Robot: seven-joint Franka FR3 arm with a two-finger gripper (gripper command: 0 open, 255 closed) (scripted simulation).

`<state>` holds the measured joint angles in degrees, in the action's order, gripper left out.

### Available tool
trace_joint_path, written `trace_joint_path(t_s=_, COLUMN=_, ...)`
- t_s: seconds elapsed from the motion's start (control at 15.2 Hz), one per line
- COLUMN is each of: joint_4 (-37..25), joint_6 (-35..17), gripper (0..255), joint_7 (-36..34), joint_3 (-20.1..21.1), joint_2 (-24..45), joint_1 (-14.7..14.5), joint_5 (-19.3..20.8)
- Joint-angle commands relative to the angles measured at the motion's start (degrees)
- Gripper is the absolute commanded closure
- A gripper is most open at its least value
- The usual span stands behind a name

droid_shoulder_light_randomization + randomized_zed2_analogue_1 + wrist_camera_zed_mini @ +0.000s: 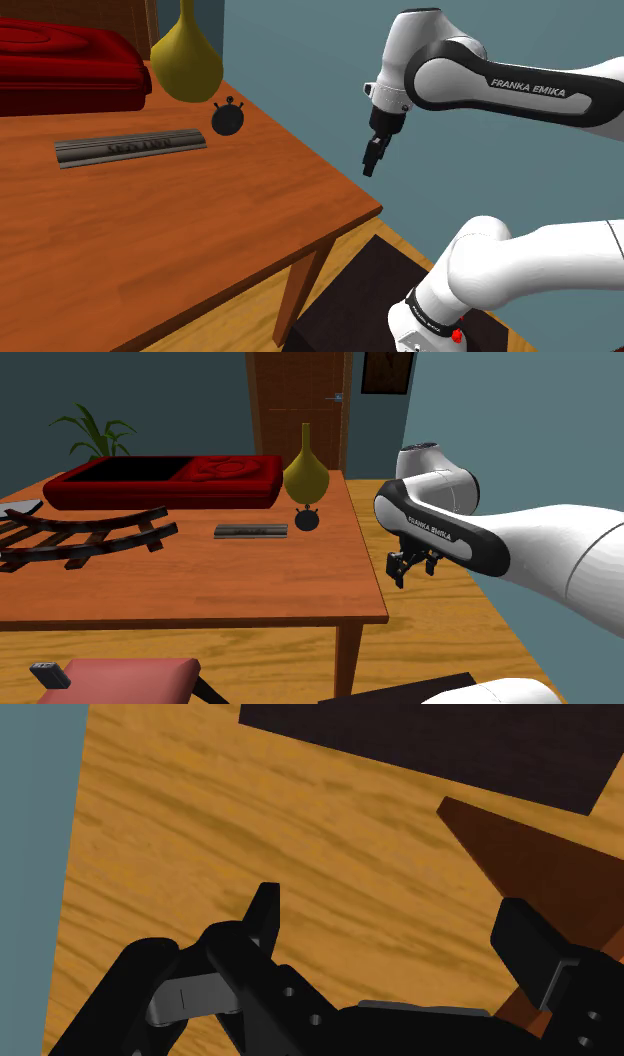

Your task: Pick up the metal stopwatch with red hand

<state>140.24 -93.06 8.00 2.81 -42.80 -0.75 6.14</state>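
Dark stopwatch (226, 119) points its crown toward the yellow vase (186, 55) — long axis likewise

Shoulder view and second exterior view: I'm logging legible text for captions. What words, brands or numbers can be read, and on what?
"FRANKA EMIKA": white letters on the dark forearm band; also in the second exterior view.
Too blurred to read: raised marks on the grey bar on the table.
Too small to read: print on the base band.
No readable numbers on the stopwatch.
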Motion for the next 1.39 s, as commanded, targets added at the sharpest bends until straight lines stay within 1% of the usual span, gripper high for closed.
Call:
trace_joint_path(t_s=0.0, joint_4=0.0, joint_6=0.0, gripper=0, joint_7=0.0, joint_3=0.0, joint_2=0.0, joint_1=0.0, joint_5=0.0)
trace_joint_path(t_s=0.33, joint_4=-8.4, joint_6=-1.5, gripper=0, joint_7=-4.3, joint_3=2.8, joint_2=9.4, joint_1=-1.0, joint_5=-3.3)
trace_joint_path(t_s=0.66, joint_4=-18.1, joint_6=-1.8, gripper=0, joint_7=-8.3, joint_3=5.3, joint_2=18.8, joint_1=-1.6, joint_5=-5.5)
trace_joint_path(t_s=0.99, joint_4=-29.3, joint_6=-1.0, gripper=0, joint_7=-12.2, joint_3=7.5, joint_2=28.4, joint_1=-2.1, joint_5=-6.6)
trace_joint_path(t_s=1.32, joint_4=-42.6, joint_6=1.2, gripper=0, joint_7=-16.2, joint_3=9.4, joint_2=38.6, joint_1=-3.0, joint_5=-6.7)
